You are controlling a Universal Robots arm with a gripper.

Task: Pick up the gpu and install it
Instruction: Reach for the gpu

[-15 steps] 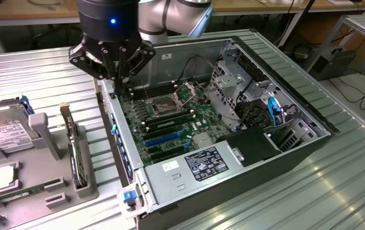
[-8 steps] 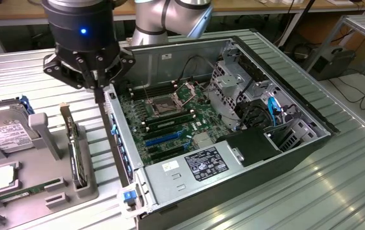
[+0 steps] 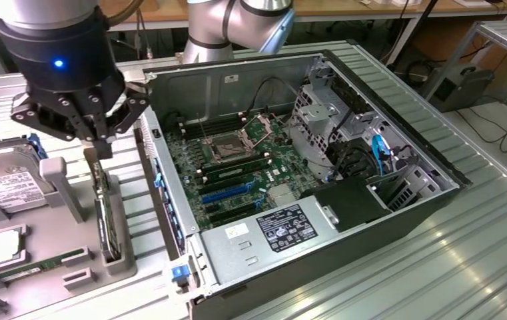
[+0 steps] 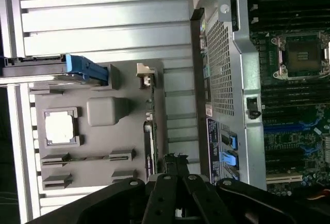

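Note:
The gpu [image 3: 106, 213] stands on edge in a slot of the grey holder [image 3: 124, 267], a thin green board with a silver bracket end. In the wrist view the gpu [image 4: 149, 149] appears edge-on along the holder's side nearest the case. My gripper [image 3: 102, 148] hangs just above the card's upper end, fingertips drawn together with nothing between them. The wrist view puts the gripper [image 4: 176, 163] beside the card's edge. The open computer case [image 3: 431, 200] lies to the exterior view's right, its motherboard [image 3: 235, 167] exposed with blue and black expansion slots [image 3: 222, 193].
The holder [image 4: 103, 111] also carries a silver hard drive [image 3: 4, 187] with a blue frame [image 4: 85, 69], a CPU [image 3: 0, 247] and a long RAM stick [image 3: 31, 270]. The case's side wall [image 3: 160, 173] rises right beside the card. A power supply [image 3: 280, 230] sits at the case's near end.

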